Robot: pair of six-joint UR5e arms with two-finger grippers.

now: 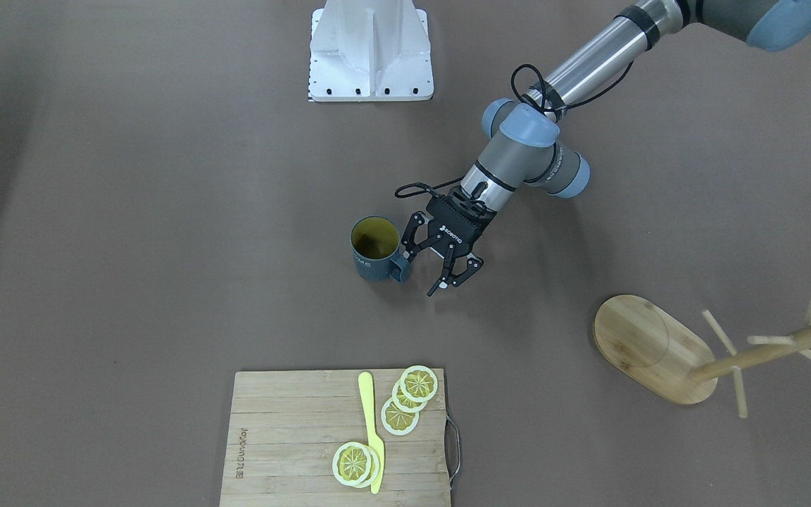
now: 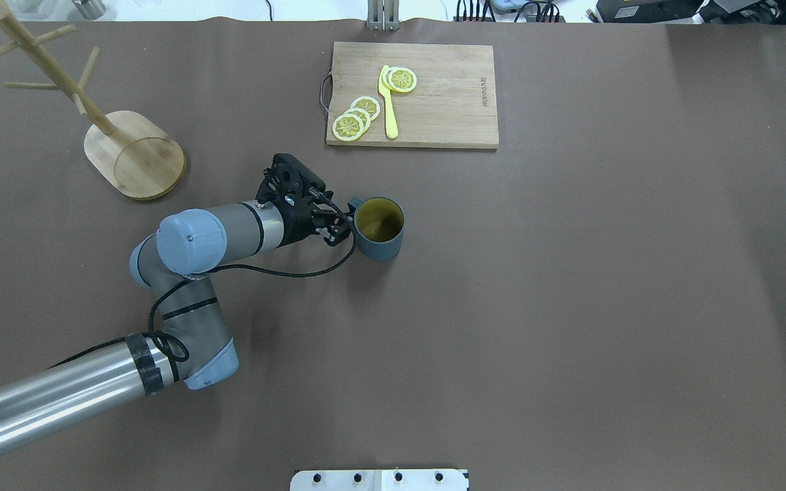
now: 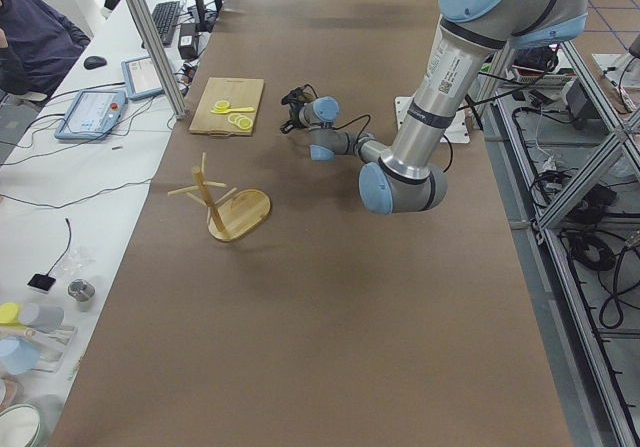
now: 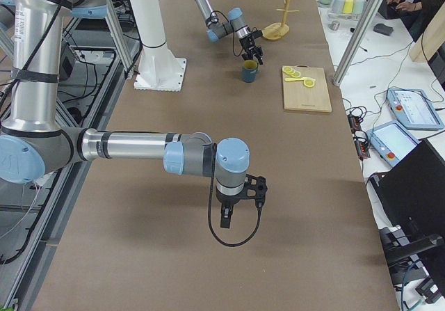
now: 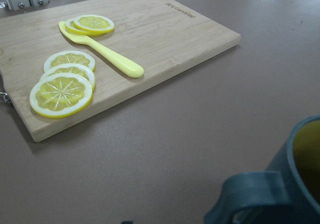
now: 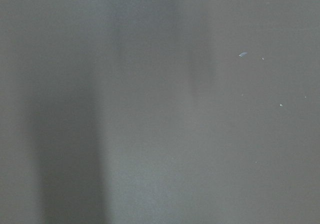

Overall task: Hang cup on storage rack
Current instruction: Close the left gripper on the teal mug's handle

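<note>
The cup (image 1: 376, 248) stands upright mid-table (image 1: 131, 246), mouth up, and all I can see in it is its own mustard-yellow inside. Its handle points at my left gripper (image 1: 422, 273), whose fingers are spread apart just beside that handle, gripping nothing. The storage rack (image 1: 648, 348) stands well apart, out on the left arm's side. The cutting board (image 1: 286, 422) carries lemon slices (image 1: 417, 384) and a yellow knife (image 1: 372, 422). My right gripper (image 4: 226, 219) hangs low over the table; it is spread.
</note>
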